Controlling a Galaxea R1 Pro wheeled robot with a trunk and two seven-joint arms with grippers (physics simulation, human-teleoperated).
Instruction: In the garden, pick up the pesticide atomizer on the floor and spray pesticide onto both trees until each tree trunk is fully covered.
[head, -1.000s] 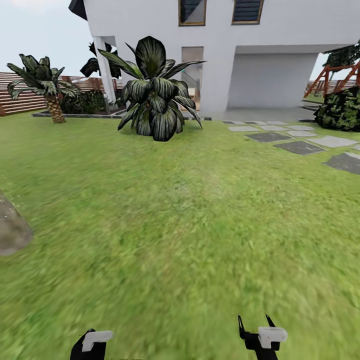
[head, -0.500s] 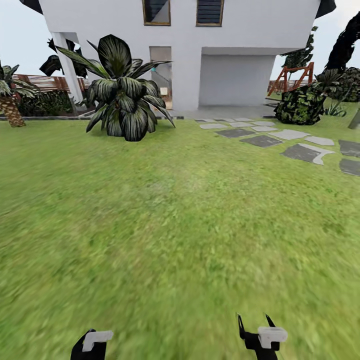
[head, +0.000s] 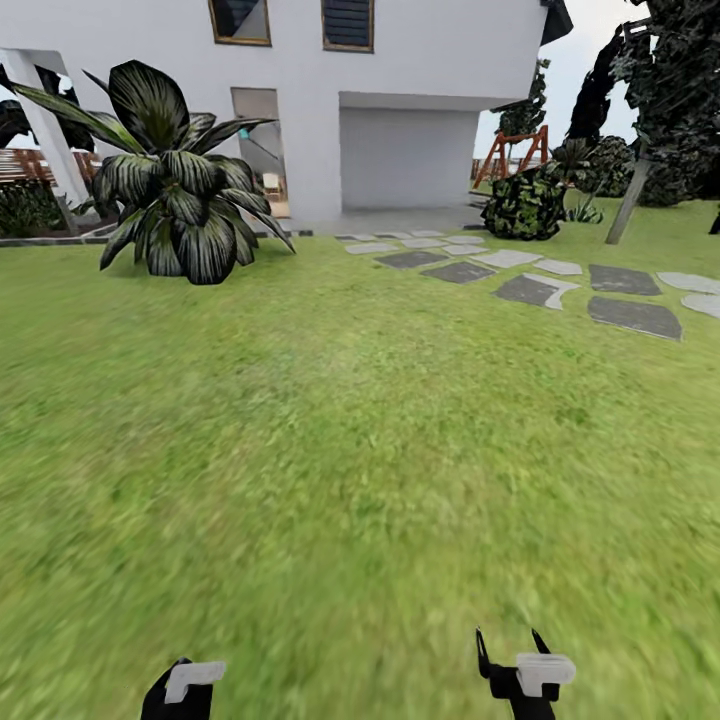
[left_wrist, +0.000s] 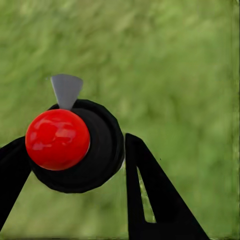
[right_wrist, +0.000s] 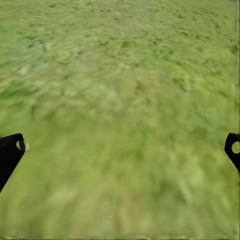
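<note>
Camera panned right: house (head: 400, 90), leafy plant (head: 175, 190) shifted left; slanted tree trunk (head: 627, 203) entered.

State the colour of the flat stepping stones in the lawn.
Grey, some dark and some pale, flat stepping stones; clearest in the head view.

We see blurry green grass (head: 330, 450), grey stepping stones (head: 545, 288) at 2 o'clock, white house (head: 430, 60), dk green plant w/ pale-striped leaves (head: 170, 200) at 11 o'clock. Left gripper (left_wrist: 75, 165) fingers black, around black round obj w/ glossy red dome (left_wrist: 57, 139) + grey tip.
</note>
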